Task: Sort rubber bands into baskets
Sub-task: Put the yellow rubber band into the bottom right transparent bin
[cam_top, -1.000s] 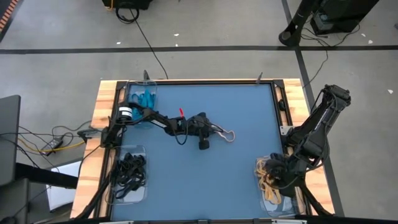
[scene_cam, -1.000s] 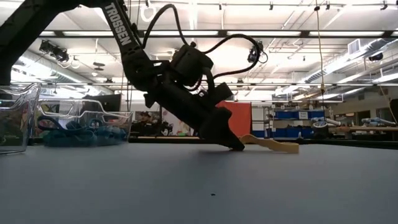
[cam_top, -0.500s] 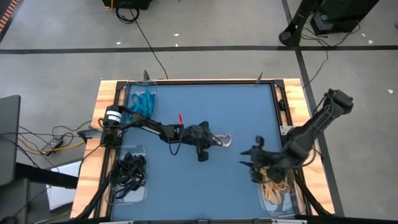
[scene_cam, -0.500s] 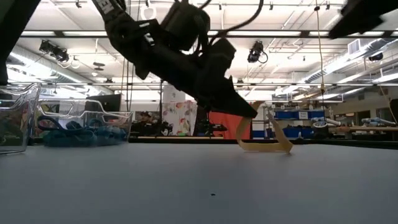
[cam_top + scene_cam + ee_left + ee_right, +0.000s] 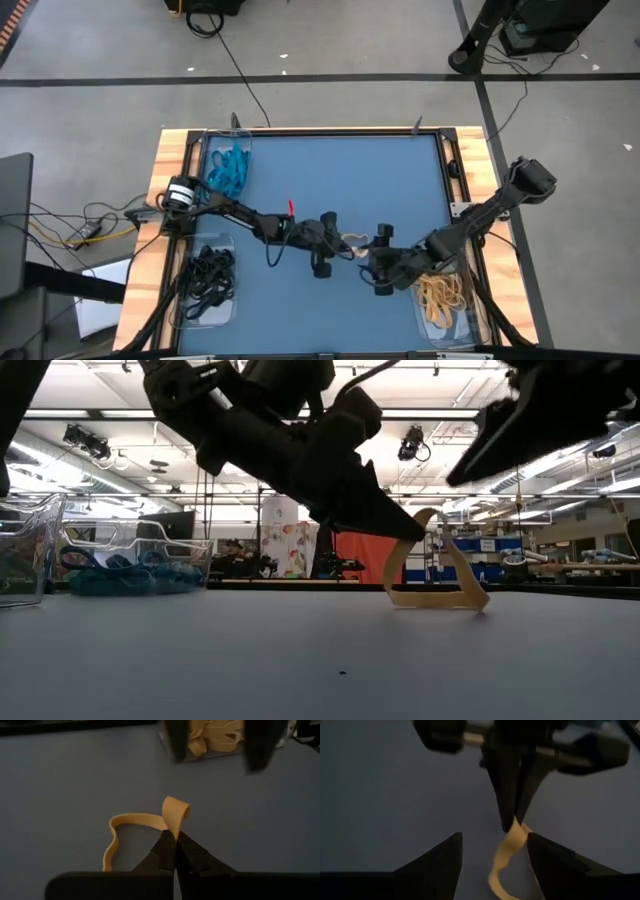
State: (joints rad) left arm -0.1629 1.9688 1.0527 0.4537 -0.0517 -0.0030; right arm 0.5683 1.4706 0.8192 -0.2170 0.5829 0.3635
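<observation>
A tan rubber band stands up from the blue table. Its top is in my left gripper, which is shut on it near the table's middle. My right gripper is open just right of it, pointing at the band, fingers on either side and clear of it. Three baskets show: teal bands far left, black bands near left, tan bands near right. My left gripper pinches a folded-over bit of the band's upper end between its fingertips. The fingers slant down from the table's left. The band hangs below them as an open loop, its lower side lying on the table.
The wooden table frame runs along the left and right sides, with black cables beside it. The blue surface between the baskets and along the far edge holds nothing else. In the low view a clear basket wall stands at the left.
My left gripper has risen and gone toward the table's near edge, pulling the band's top up into a standing loop while its lower side stays down. My right gripper has swung from over the tan basket toward the band, turning and dropping, its fingers wider apart.
</observation>
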